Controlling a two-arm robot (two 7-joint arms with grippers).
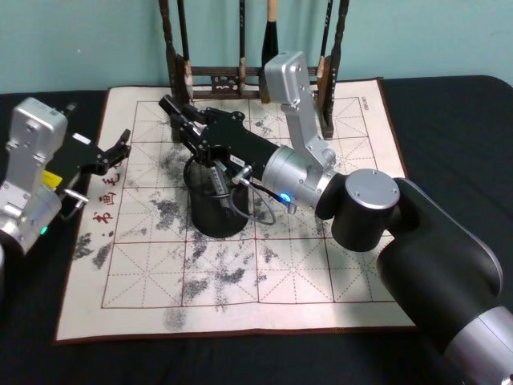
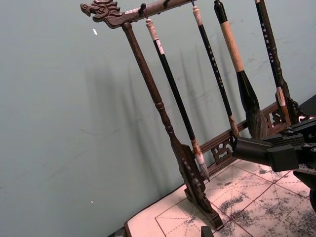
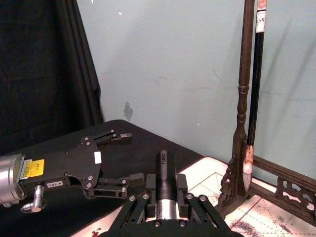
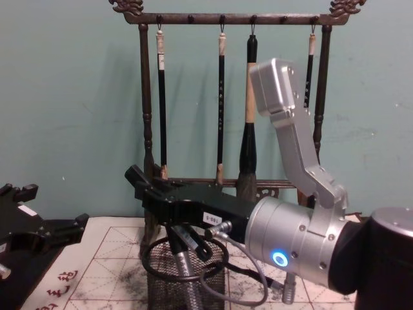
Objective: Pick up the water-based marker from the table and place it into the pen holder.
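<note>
Basically right gripper (image 3: 166,165) clamped on the marker (image 3: 164,170), long axis slanting down, lower end at the mouth of the holder (image 1: 215,202) underneath; left gripper (image 1: 116,147) parked open off to the side.

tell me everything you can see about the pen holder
The pen holder is a round black wire-mesh cup with a solid rim, standing upright on the ink-stained calligraphy mat, in front of the wooden brush rack. The right claw reaches across above it, holding a black marker that slants down to the rim. A grey cable from the arm hangs down in front of its mesh.
</note>
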